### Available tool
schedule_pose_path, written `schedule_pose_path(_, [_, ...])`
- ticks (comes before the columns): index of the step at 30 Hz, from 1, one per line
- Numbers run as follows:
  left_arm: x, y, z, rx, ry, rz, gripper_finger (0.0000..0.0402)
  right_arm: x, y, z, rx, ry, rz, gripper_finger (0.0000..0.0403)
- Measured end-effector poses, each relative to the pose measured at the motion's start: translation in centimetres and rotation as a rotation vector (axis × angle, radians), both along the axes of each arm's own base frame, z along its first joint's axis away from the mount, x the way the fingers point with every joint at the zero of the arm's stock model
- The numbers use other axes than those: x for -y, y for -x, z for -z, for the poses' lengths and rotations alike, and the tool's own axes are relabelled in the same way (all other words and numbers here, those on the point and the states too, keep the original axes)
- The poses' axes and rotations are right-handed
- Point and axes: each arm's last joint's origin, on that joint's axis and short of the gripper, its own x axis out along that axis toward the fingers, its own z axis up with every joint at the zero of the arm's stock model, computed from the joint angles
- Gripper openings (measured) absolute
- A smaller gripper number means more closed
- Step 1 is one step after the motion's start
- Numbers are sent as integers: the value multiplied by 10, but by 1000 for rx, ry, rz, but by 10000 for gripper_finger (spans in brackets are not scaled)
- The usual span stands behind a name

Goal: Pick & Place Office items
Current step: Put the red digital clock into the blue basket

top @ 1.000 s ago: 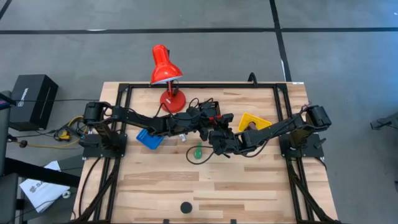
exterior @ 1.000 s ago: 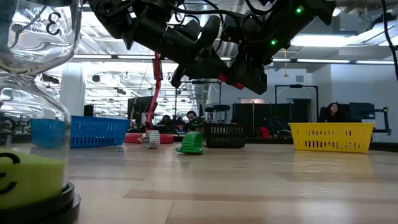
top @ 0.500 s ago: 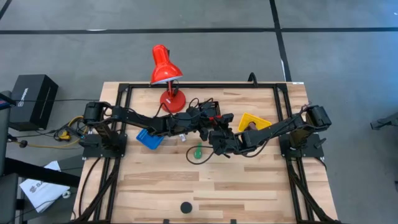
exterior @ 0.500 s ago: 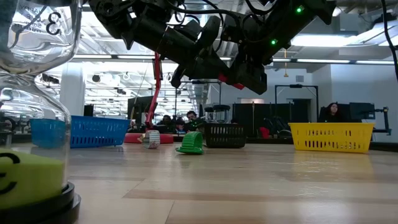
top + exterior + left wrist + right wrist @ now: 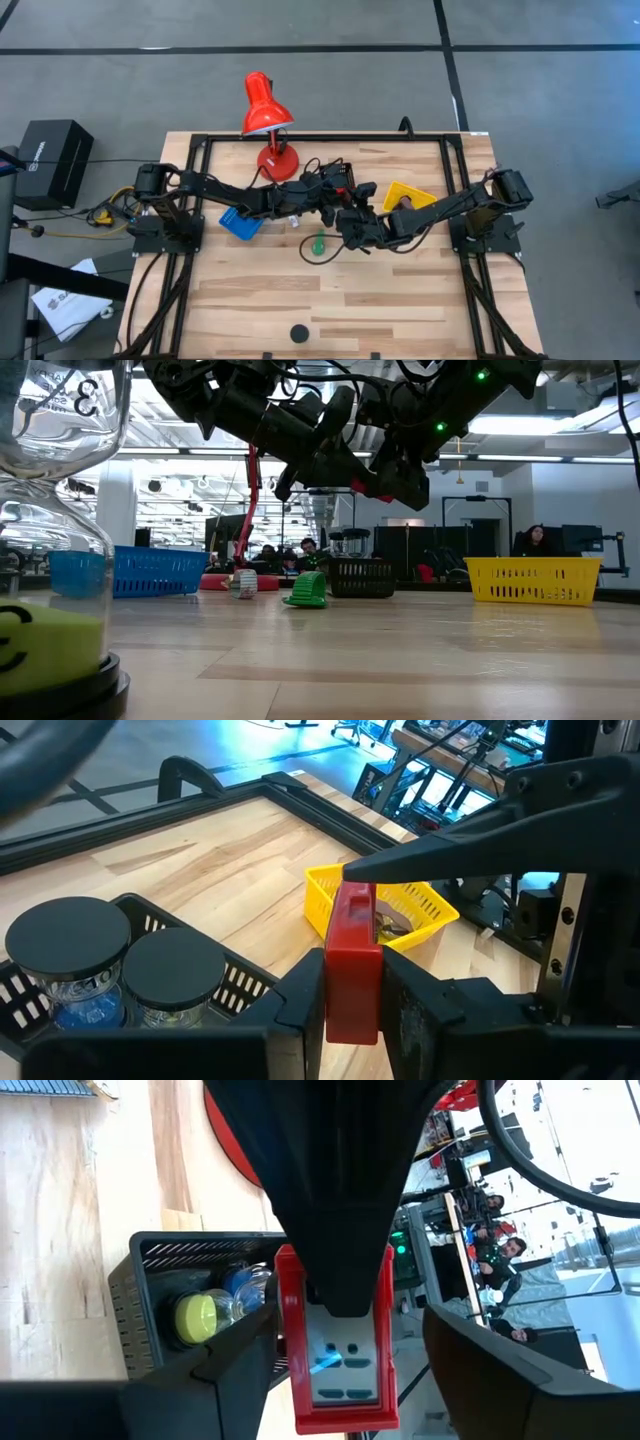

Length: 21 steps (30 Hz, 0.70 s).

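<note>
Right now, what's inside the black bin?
In the black bin, two black-lidded jars stand side by side; the right wrist view shows something yellow inside one and something blue inside the other. The left gripper, shut on the red tag, hides the rest.

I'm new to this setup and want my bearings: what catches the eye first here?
The two dark arms meet over the table's middle, where the left end effector grips a red tag between its fingers, with the right end effector open around it. Behind them a red desk lamp stands at the far edge, and a green item lies on the wood below the arms.
</note>
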Motion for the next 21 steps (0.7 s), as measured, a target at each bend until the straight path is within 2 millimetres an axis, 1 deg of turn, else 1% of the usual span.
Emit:
schedule_pose_path(5, [0, 0, 0, -3, 1, -1, 71, 0, 0, 0, -3, 2, 1, 240])
schedule_pose_path(11, [-8, 2, 5, -52, 1, -21, 71, -5, 1, 0, -7, 4, -13, 240])
schedule_pose_path(21, [-19, 6, 11, -130, -11, -47, 71, -4, 3, 2, -13, -1, -5, 240])
